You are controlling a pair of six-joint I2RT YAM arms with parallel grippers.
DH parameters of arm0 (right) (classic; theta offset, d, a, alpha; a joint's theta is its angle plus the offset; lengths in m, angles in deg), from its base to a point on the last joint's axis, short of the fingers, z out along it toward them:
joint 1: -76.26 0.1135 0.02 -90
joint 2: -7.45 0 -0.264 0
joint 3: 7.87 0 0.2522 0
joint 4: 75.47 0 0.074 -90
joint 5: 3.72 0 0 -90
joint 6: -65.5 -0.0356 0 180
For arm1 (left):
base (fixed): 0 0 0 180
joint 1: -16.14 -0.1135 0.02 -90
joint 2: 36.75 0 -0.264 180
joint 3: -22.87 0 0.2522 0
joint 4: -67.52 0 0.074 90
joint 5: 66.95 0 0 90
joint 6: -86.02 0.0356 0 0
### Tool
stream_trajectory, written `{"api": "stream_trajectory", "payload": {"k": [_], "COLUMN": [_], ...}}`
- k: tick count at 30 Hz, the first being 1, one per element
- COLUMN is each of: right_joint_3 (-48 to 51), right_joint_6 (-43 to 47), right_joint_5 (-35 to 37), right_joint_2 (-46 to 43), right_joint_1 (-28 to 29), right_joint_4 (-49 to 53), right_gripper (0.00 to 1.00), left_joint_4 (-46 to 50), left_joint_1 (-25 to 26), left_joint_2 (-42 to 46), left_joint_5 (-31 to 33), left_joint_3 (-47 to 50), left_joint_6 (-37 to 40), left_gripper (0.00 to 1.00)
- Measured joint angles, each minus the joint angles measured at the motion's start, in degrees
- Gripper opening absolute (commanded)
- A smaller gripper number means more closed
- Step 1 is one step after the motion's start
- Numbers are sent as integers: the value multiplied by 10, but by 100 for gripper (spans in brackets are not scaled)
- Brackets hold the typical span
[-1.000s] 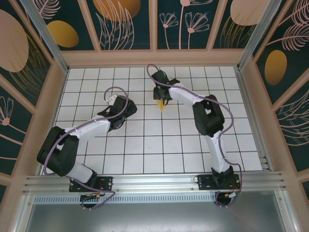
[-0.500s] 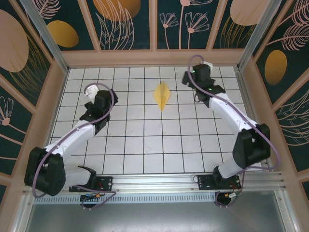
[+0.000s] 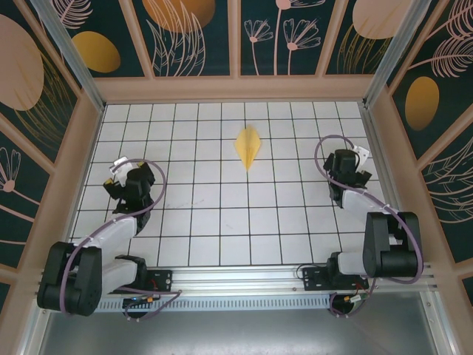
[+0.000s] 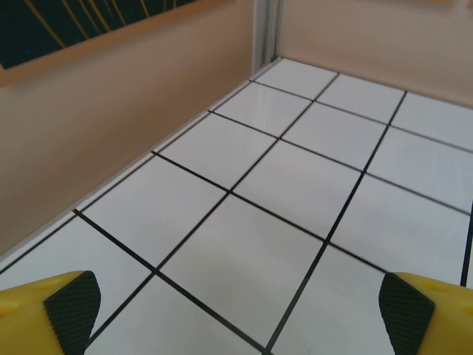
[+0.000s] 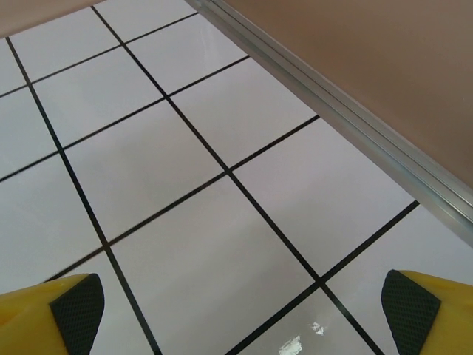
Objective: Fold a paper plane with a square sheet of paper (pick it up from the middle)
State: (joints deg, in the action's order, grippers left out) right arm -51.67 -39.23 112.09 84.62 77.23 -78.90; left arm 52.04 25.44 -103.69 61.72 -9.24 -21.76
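**Yellow paper plane lies up-frame, between two empty grippers**

Left gripper and right gripper both gape wide, holding nothing, at mid-left and mid-right overhead. The plane rests upper centre, well apart from both, long axis running top to bottom. The right looks slightly nearer.

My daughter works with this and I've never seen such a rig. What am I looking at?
The left arm and the right arm are robot arms bolted at the near edge of a white tiled table. The wide picture comes from a fixed camera above and behind them. The other two come from a camera on each wrist, looking out past its own jaws: the left gripper and the right gripper. Both stand open, holding nothing. One thing lies on the table: a folded yellow paper plane, toward the back, apart from both arms.
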Motion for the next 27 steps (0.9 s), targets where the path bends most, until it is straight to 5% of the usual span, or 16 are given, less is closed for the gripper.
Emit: {"api": "stream_trajectory", "payload": {"k": [11,27], "right_joint_3": [107,167], "right_joint_6": [96,109], "right_joint_5": [-111,-216], "right_joint_2": [30,99], "right_joint_1": [-2,-38], "right_joint_4": [-269,-492], "right_gripper": [98,99], "left_joint_4": [-224,-416], "left_joint_1": [-19,-85], "left_joint_2": [-90,-197], "left_joint_5": [-156,-257], "left_joint_3": [35,57], "left_joint_6": [119,130], "left_gripper": [98,98]}}
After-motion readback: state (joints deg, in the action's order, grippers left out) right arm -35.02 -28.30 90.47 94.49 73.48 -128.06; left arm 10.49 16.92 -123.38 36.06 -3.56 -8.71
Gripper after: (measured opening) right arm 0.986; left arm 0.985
